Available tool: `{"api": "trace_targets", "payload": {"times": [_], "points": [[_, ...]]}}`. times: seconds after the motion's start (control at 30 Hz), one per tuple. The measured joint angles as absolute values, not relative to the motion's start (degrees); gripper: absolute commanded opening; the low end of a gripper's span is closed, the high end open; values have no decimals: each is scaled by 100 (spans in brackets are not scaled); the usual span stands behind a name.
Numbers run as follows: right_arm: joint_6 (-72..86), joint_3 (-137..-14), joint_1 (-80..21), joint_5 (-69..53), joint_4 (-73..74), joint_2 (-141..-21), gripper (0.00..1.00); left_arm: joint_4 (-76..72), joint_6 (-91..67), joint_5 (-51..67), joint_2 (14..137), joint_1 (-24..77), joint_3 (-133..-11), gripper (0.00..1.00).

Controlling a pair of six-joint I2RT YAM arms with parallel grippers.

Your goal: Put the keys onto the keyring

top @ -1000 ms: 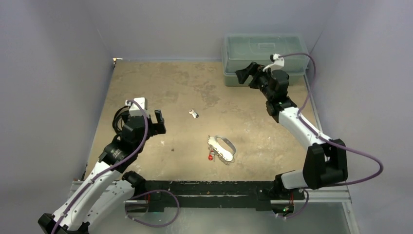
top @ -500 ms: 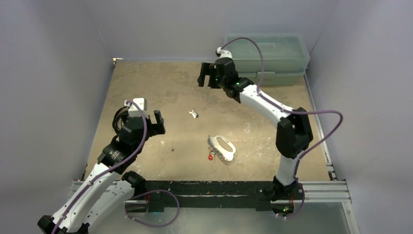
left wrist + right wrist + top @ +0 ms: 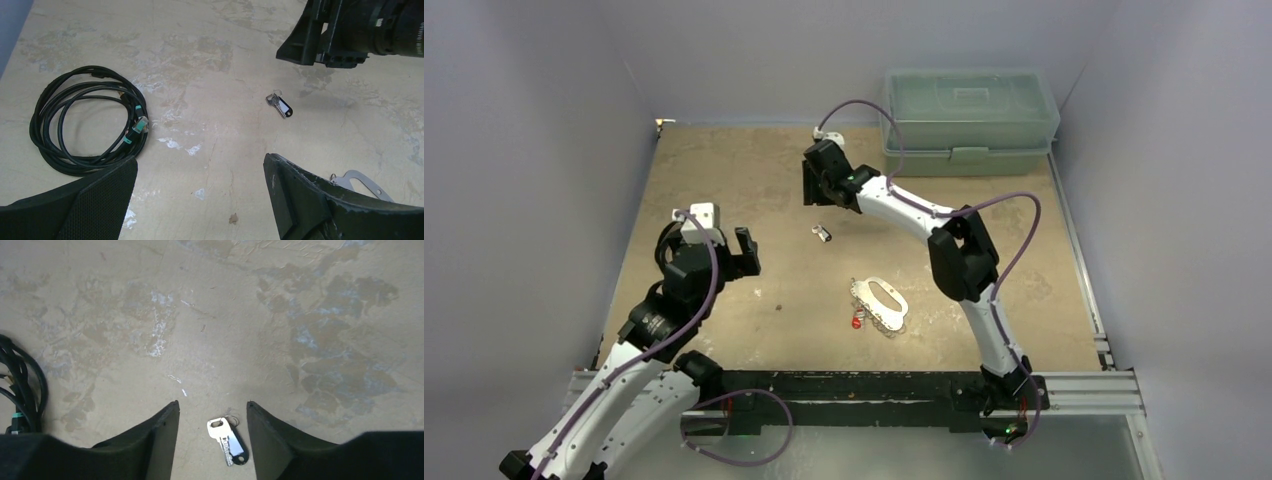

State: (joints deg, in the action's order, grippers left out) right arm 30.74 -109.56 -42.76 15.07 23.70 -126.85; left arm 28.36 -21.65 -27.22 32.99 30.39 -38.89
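Note:
A small silvery key with a dark tag [image 3: 822, 233] lies on the table; it also shows in the left wrist view [image 3: 278, 105] and the right wrist view [image 3: 227, 439]. My right gripper [image 3: 816, 188] hovers open just above and behind it, and the key lies below its fingers [image 3: 212, 405]. The flat silvery keyring plate [image 3: 881, 302] lies near the table's middle front with a red-headed key [image 3: 857, 322] at its left edge. A corner of the plate shows in the left wrist view [image 3: 362, 181]. My left gripper [image 3: 744, 252] is open and empty [image 3: 200, 159] over bare table.
A coiled black cable [image 3: 87, 120] lies on the table's left side; its edge shows in the right wrist view [image 3: 15, 390]. A green lidded plastic box [image 3: 969, 120] stands at the back right. Grey walls enclose the table.
My right arm has swung left from over the green box to above the silvery key. My left arm has barely moved.

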Motion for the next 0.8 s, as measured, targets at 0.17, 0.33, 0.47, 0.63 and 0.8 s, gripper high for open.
{"api": "trace_targets", "payload": {"times": [0.17, 0.33, 0.47, 0.63, 0.8], "points": [[2840, -11190, -4272, 1236, 2506, -13019, 44, 2834, -2165, -2720, 3258, 3039, -3889, 96], [2285, -11196, -4252, 705, 2580, -13135, 45, 2836, -2165, -2720, 3260, 3039, -3889, 96], [1667, -11194, -4230, 156, 2550, -13133, 46, 2836, -2163, -2720, 3282, 3039, -3889, 96], [921, -11142, -4193, -381, 2569, -13133, 57, 2836, -2154, -2718, 3347, 3039, -3889, 96], [519, -11032, -4104, -711, 2571, -13141, 58, 2834, -2143, -2718, 3393, 3039, -3889, 96]]}}
